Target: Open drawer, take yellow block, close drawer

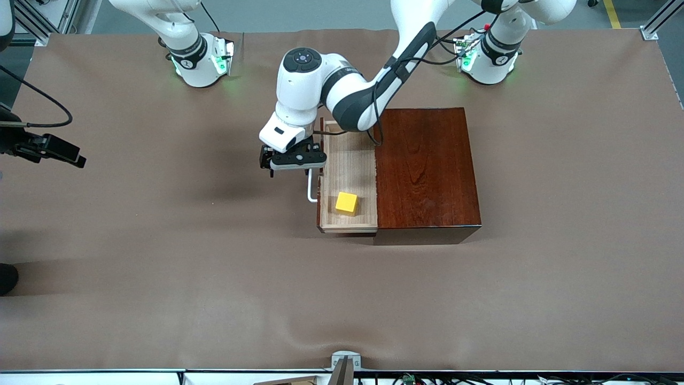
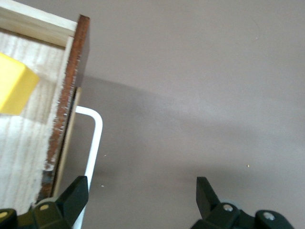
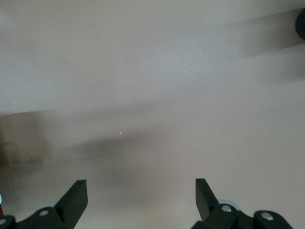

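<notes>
Front view: the drawer [image 1: 348, 176] stood pulled out of the reddish-brown wooden box [image 1: 427, 171], toward the right arm's end of the counter [image 1: 160, 240], its pale floor exposed. The yellow block [image 1: 346, 202] lay inside it, in the part of the tray nearer the front camera, untouched. The left gripper [image 1: 294, 159] sat over the counter just in front of the drawer, at the white handle [image 1: 311, 188]; whether it touched the bar could not be told here. The right gripper [image 1: 64, 152] waited near the counter's edge at the right arm's end, well apart from the box.

Left wrist view: the left gripper's fingers [image 2: 76, 193] were spread wide and held nothing. The white handle passed close by 1 finger, seemingly not gripped. The drawer front and a corner of the yellow block showed alongside.

Right wrist view: the right gripper's fingers [image 3: 74, 195] were fully apart, empty, with only bare counter below.

Progress, judged: step 1 of 3 (opening) looked done. Steps 2 and 3 remained: the block was not yet taken and the drawer not yet closed. Either arm would need to reach into the tray from above.
</notes>
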